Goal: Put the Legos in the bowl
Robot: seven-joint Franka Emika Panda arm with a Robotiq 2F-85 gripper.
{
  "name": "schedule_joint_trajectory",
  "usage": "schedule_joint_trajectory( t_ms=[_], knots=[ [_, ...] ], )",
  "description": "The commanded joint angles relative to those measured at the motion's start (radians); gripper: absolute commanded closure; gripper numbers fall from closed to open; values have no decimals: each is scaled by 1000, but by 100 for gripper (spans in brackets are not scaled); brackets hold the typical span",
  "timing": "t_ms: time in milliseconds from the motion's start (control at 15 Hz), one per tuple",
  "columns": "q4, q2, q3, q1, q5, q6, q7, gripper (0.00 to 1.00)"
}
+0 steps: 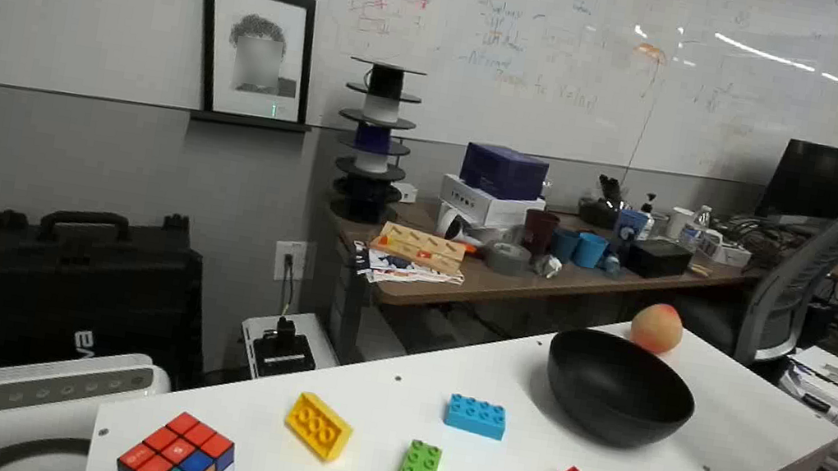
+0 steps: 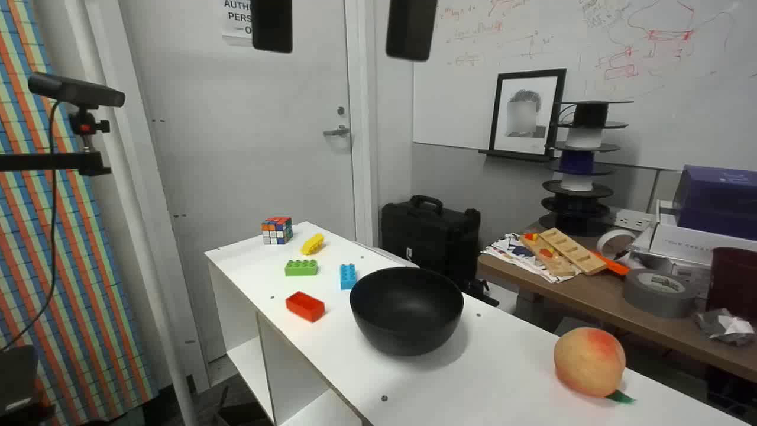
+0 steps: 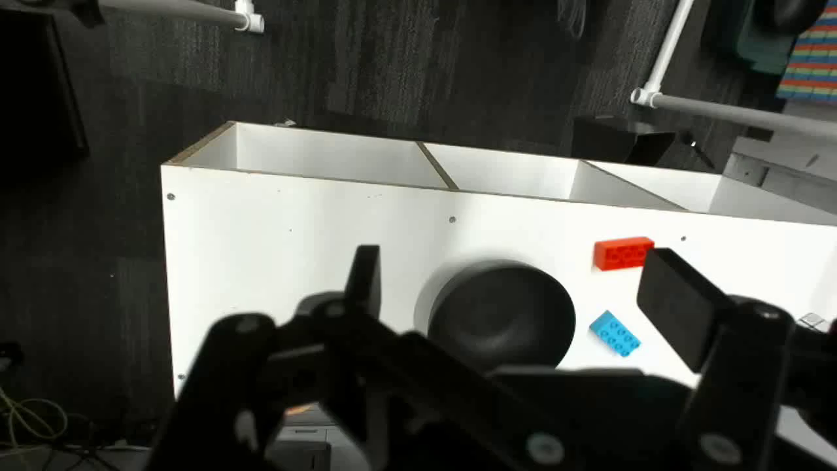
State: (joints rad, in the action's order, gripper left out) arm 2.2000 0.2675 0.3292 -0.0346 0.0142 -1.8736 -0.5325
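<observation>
Gripper (image 2: 341, 50) up high, its fingers spread wide, with nothing between them.
On the white shelf (image 2: 502, 384) in an exterior view, the yellow Lego (image 2: 312, 244) is farthest, the green Lego (image 2: 301, 268) and blue Lego (image 2: 348, 277) come next, and the red Lego (image 2: 305, 306) is nearest; all lie left of the black bowl (image 2: 408, 310). I'd guess it is time to pick the first one: next it should go down over one Lego, line up, and pinch it. A door sign (image 2: 236, 23) reads "AUTHO", "PERS" and "O", with the rest hidden. The whiteboard (image 1: 448, 40) has writing mostly too faint to read.
</observation>
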Motion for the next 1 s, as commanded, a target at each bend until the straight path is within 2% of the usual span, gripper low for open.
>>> schedule_joint_trajectory(
  t_ms=[0, 333, 533, 933],
  knots=[
    [-6, -3, -30, -33, -9, 2, -7, 0],
    [-15, -1, -30, -33, -9, 2, -7, 0],
    [-25, -35, -55, -28, -40, -6, 56, 0],
    [-24, -160, -203, 15, -154, -69, 394, 0]
  ],
)
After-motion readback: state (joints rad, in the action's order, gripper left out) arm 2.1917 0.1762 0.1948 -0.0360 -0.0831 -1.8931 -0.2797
